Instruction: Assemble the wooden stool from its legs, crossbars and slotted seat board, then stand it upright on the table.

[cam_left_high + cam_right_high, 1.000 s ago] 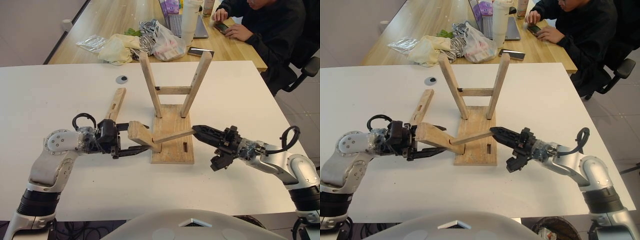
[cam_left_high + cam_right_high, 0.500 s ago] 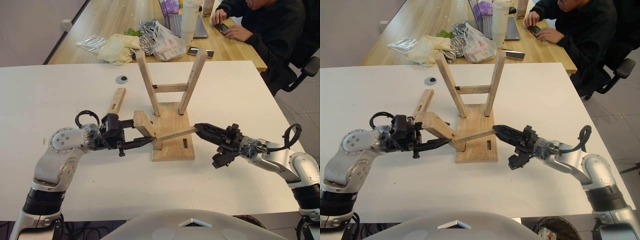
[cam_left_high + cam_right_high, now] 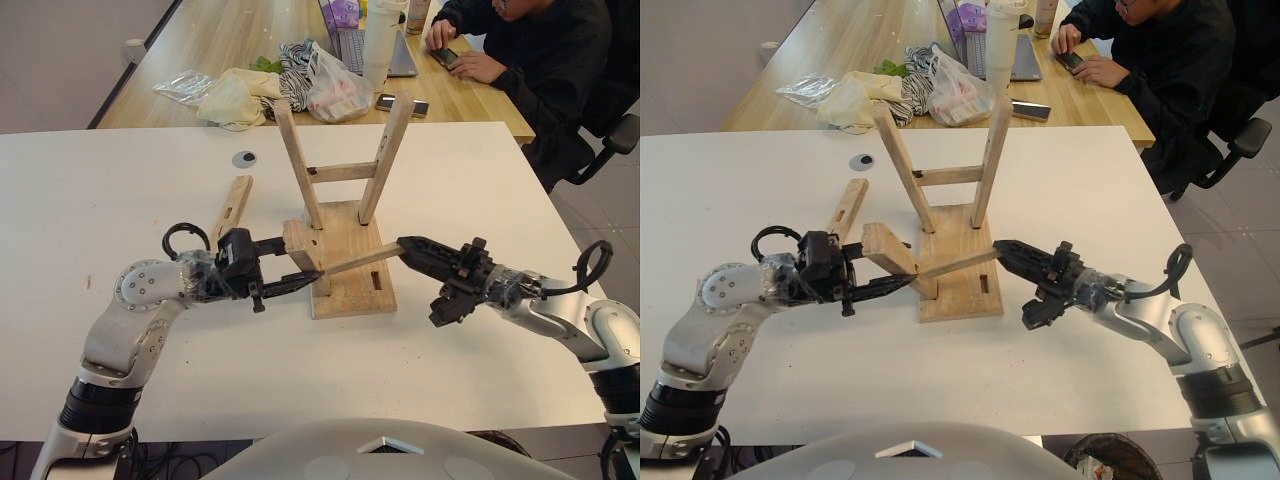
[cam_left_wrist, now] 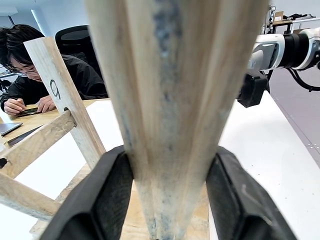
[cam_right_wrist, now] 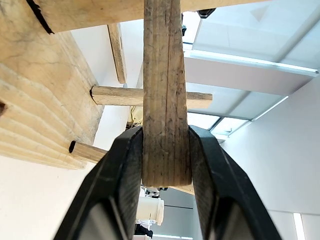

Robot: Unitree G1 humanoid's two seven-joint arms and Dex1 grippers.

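The slotted seat board [image 3: 352, 290] lies flat mid-table. Two legs [image 3: 298, 160] rise from its far end, joined by a crossbar [image 3: 345, 172]. My left gripper [image 3: 300, 264] is shut on a third leg [image 3: 305, 245], held tilted over the board's near left corner; the leg [image 4: 170, 100] sits between both pads [image 4: 105, 200]. My right gripper [image 3: 412, 248] is shut on a second crossbar [image 3: 362, 260], whose far end meets the held leg. That crossbar [image 5: 162, 100] is clamped between its fingers [image 5: 120, 190]. A fourth leg [image 3: 233, 205] lies loose on the table, left of the board.
A small grey disc [image 3: 243, 158] lies near the far edge of the white table [image 3: 520, 170]. Behind it, a wooden table [image 3: 200, 40] carries bags, a laptop and a phone, with a person seated at it. Bare tabletop lies along the near side.
My left gripper has shifted slightly rightward with its leg and the board. My right gripper and its crossbar have shifted slightly right and farther away with it.
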